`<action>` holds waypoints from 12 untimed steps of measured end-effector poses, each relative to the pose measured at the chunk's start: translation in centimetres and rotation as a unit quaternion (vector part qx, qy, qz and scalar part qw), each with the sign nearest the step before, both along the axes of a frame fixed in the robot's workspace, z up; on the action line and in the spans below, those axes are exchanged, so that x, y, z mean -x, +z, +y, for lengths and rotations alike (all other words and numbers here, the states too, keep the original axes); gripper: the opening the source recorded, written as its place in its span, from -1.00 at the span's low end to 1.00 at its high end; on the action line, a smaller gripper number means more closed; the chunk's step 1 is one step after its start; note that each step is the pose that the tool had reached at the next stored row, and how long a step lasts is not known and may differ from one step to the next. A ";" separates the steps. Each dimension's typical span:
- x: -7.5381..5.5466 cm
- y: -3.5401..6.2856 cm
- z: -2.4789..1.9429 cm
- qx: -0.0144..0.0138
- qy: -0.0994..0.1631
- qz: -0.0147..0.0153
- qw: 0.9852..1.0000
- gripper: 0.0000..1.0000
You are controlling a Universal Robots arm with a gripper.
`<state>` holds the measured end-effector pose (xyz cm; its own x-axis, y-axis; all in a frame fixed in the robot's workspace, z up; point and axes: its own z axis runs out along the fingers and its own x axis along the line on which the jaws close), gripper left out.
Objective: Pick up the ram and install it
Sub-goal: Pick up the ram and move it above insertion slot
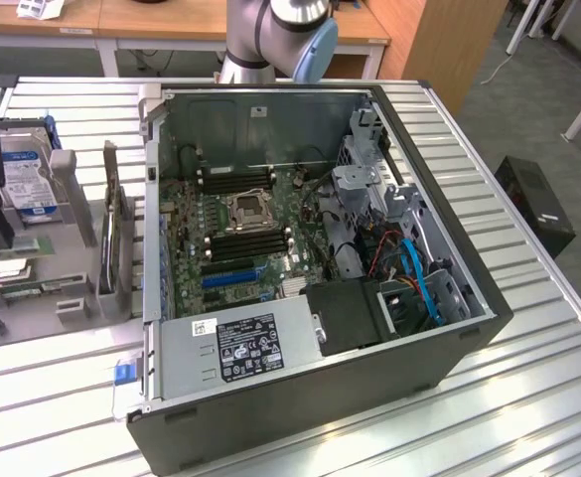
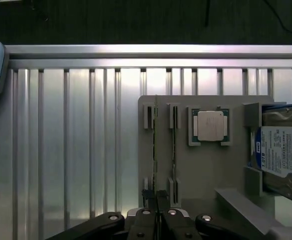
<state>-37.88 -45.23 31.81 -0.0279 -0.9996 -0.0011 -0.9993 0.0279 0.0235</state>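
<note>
The ram (image 2: 155, 145) is a thin green stick held on edge above a slotted grey holder (image 2: 205, 170). A second similar stick (image 2: 174, 145) stands in the neighbouring slots. My gripper (image 2: 154, 196) sits at one end of the first stick, its black fingertips (image 2: 146, 194) pressed against both faces, shut on it. The stick has been lifted out of its holder slots. The open computer case (image 1: 449, 298) lies on the table with its motherboard facing up, and black memory slots (image 1: 235, 179) flank the processor socket (image 1: 245, 210).
On the same grey holder lie a processor chip (image 2: 209, 125) and a hard drive (image 2: 283, 150). A wider green card (image 1: 111, 234) stands upright beside the case. The table top (image 2: 76, 150) is ribbed aluminium. The arm's base (image 1: 270, 30) rises behind the case.
</note>
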 end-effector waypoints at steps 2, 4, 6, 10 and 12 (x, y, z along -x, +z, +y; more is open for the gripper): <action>0.0 0.76 0.00 0.000 0.000 0.000 1.000 -0.76; 0.0 1.53 0.00 0.000 0.000 0.000 1.000 -0.76; 0.0 2.29 0.00 0.000 0.000 0.000 1.000 -0.76; 0.0 3.82 0.00 0.000 0.000 0.000 1.000 -0.76; 0.0 4.56 0.00 0.000 0.000 0.000 1.000 -0.76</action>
